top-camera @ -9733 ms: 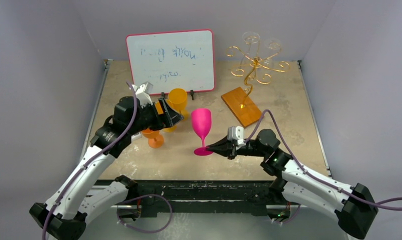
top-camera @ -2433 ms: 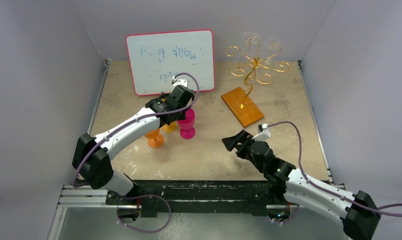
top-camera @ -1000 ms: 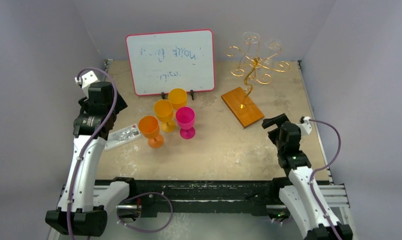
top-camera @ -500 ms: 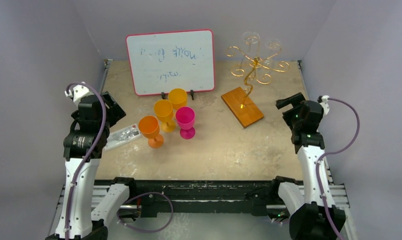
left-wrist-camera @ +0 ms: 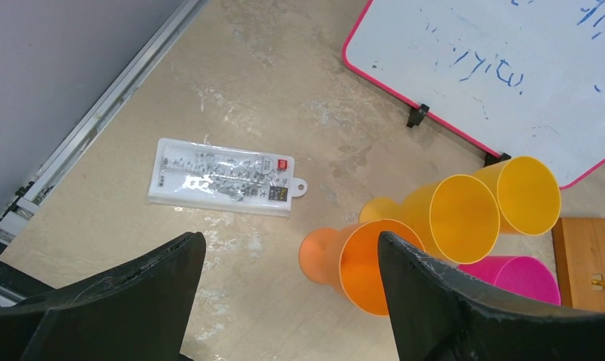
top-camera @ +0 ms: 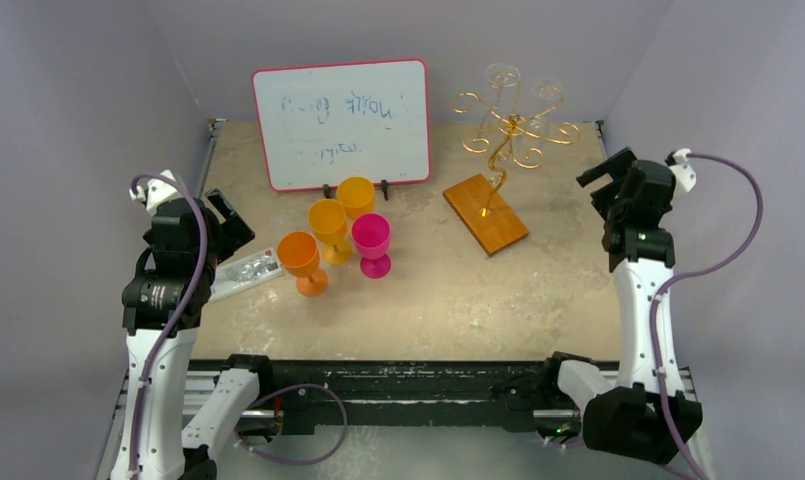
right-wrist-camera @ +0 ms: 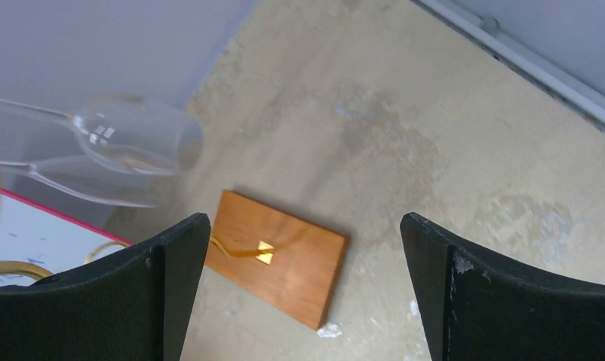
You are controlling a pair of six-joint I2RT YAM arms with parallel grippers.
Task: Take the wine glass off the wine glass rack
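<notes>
The step in hand looks to be the reach toward the wine glass rack (top-camera: pixel 513 128), which stands at the far right of the table (top-camera: pixel 428 310) on its wooden base (top-camera: pixel 485 213), beside the whiteboard (top-camera: pixel 343 122). A clear wine glass (right-wrist-camera: pixel 134 141) hangs among the gold curls — the top view seems to show two, faint and hard to make out. The right claw (top-camera: pixel 606 172) hovers high to the right of the rack, apart from it, spread wide and holding nothing; its wrist view shows the glass bowl up and left of the open fingers (right-wrist-camera: pixel 164 286), not between them. To do this well I would swing the claw left until the stem or bowl sits squarely between the fingers, close gently since thin glass may slip or crack, then draw the foot out along the wire slot — not straight down, or the light rack may tip. The left claw (left-wrist-camera: pixel 288 241) is likewise wide and empty, over the packet (left-wrist-camera: pixel 222 179) and the coloured cups (left-wrist-camera: pixel 453 218), and can wait there.
</notes>
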